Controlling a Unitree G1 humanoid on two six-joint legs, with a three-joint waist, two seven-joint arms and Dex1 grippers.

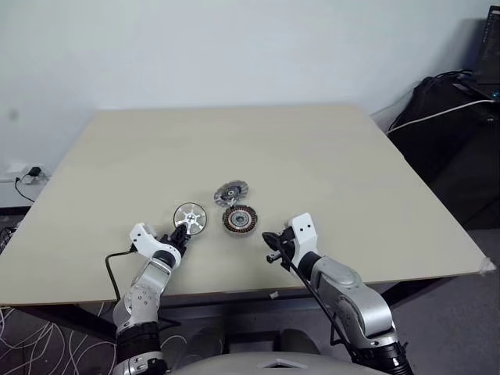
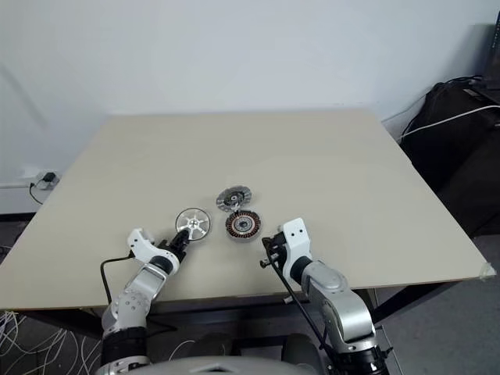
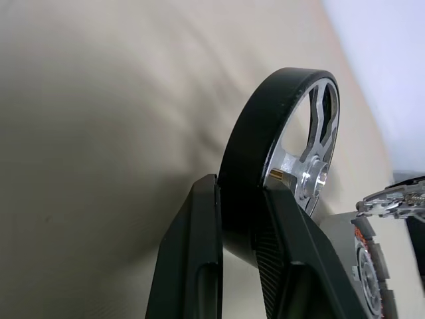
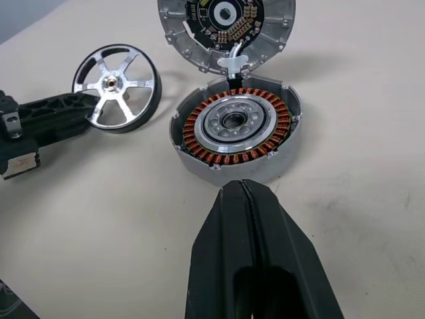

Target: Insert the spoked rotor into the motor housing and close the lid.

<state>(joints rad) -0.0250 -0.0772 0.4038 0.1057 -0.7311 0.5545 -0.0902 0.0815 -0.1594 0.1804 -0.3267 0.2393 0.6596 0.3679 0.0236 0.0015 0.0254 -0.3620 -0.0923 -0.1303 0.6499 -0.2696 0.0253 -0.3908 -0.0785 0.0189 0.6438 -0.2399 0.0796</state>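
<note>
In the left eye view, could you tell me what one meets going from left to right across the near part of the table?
Left gripper shut on the spoked rotor → motor housing, with the lid just behind it → right gripper, shut and empty.

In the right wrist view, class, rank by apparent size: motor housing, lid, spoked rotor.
1. Motor housing, nearest and largest.
2. Lid, partly cut off by the frame edge, so its rank is unsure.
3. Spoked rotor, smallest, its rim gripped by the left hand.
</note>
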